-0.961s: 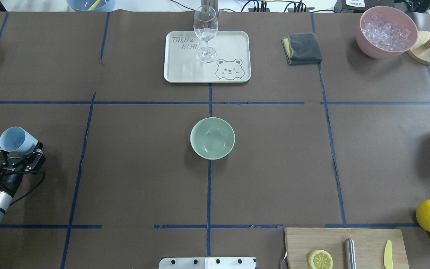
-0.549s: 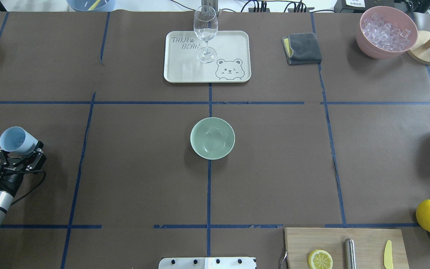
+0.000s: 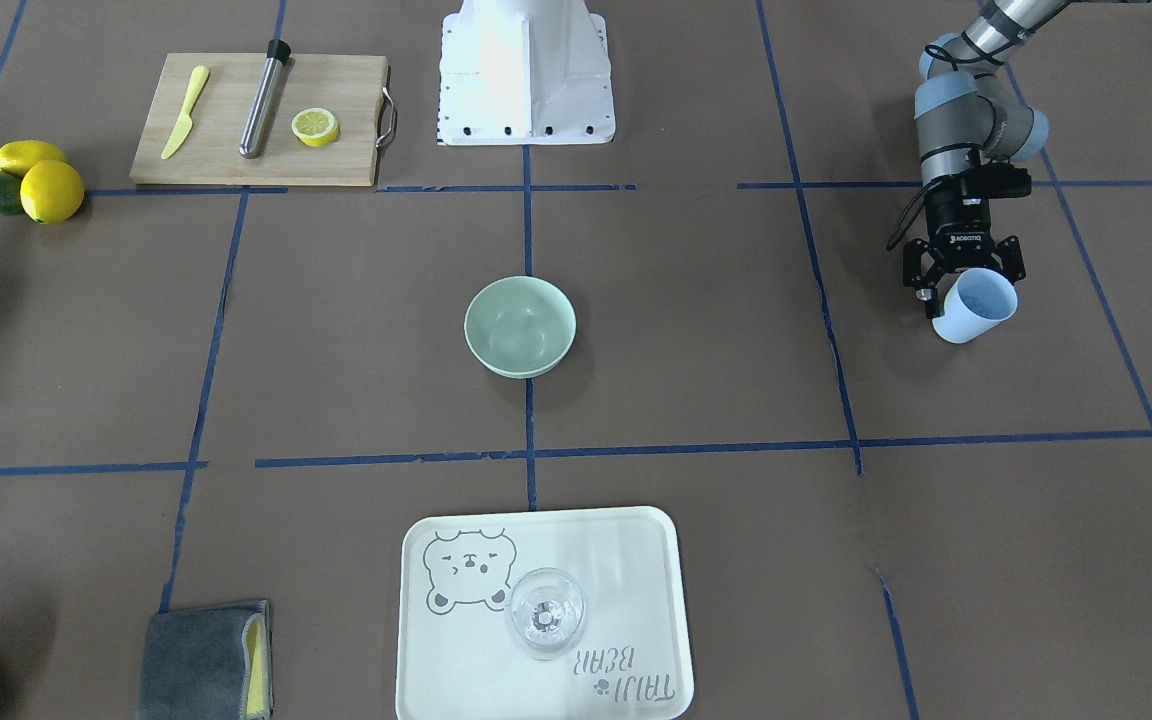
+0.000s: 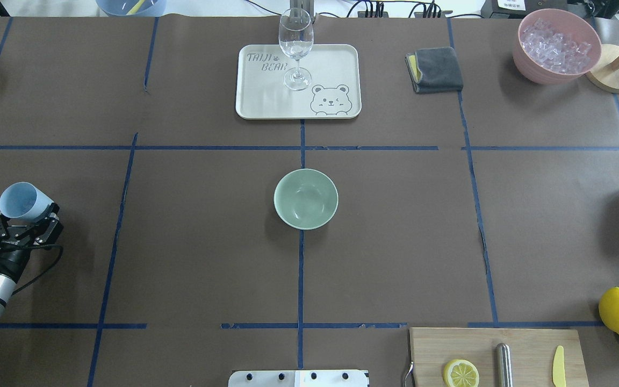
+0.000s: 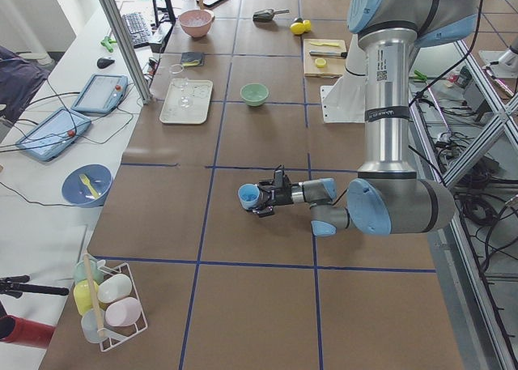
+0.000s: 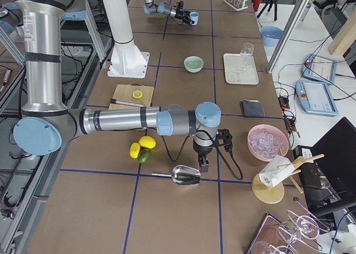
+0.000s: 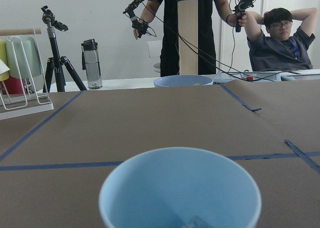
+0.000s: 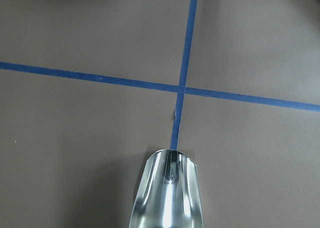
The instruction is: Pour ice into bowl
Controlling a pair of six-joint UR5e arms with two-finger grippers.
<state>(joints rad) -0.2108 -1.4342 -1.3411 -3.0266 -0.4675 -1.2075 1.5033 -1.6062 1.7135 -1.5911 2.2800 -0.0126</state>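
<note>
brown paper tabletop [image 4: 207,258] w/ blue tape grid [image 4: 300,279], left hand [image 3: 971,284] open around blue cup [image 3: 978,310], right hand [image 6: 203,165] open and empty

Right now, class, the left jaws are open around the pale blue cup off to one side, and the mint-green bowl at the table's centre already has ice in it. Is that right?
No. The mint-green bowl is empty; the overhead exterior view shows its bare inside. The left jaws are open around the pale blue cup off to one side.
</note>
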